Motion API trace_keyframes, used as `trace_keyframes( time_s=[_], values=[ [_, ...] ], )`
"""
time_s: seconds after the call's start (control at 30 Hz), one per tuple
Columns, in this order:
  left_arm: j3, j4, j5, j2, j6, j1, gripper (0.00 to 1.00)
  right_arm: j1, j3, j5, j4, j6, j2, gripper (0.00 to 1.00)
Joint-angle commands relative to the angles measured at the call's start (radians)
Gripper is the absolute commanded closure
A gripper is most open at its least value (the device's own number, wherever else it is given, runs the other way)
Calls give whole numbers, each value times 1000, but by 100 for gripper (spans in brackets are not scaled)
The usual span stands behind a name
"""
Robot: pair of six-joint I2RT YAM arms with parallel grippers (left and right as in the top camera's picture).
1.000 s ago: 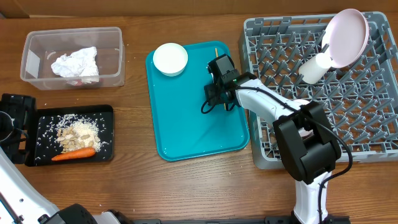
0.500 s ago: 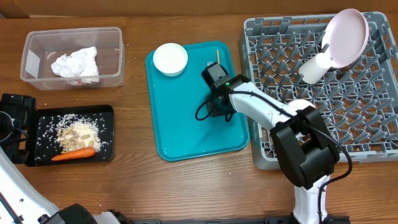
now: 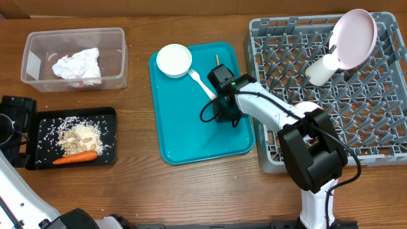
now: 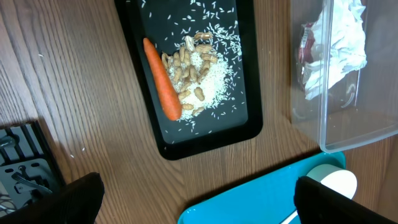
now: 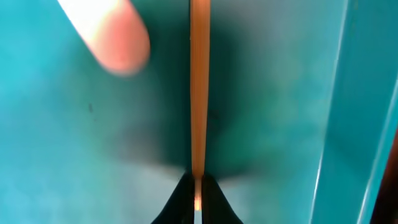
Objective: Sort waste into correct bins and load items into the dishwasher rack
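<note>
My right gripper [image 3: 219,70] [image 5: 197,186] is low over the teal tray [image 3: 191,133], shut on a thin wooden stick [image 5: 199,87] that points away from the jaws. A white fork [image 3: 202,83] lies on the tray to its left, beside a white bowl [image 3: 174,60]. A plate [image 3: 355,38] and a cup [image 3: 321,69] stand in the grey dishwasher rack [image 3: 381,127]. The clear tub [image 3: 38,44] holds a napkin [image 3: 77,63] and a red wrapper [image 4: 306,50]. The black tray [image 3: 44,117] holds a carrot [image 3: 75,157] and nut scraps [image 3: 79,137]. My left gripper [image 4: 199,205] is open and holds nothing.
The teal tray's right rim lies close to the rack's left wall. The right arm reaches from the front edge across the rack's near left corner. My left gripper hangs over the table's far left, next to the black tray.
The right gripper's jaws have closed on the stick. The gripper has shifted toward the front, uncovering the white fork on the teal tray. The left arm has not moved.
</note>
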Motion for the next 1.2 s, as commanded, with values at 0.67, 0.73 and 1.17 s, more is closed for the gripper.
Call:
trace_keyframes(
  time_s=[0.67, 0.73, 1.17],
  values=[
    [-5, 2, -6, 0, -10, -2, 0, -135, 86, -110, 119, -76, -238, 48],
    [-5, 2, -6, 0, -10, -2, 0, -131, 86, -108, 170, -76, -164, 48],
    [-5, 2, -6, 0, -10, -2, 0, -105, 86, -21, 314, -76, 67, 53]
  ],
)
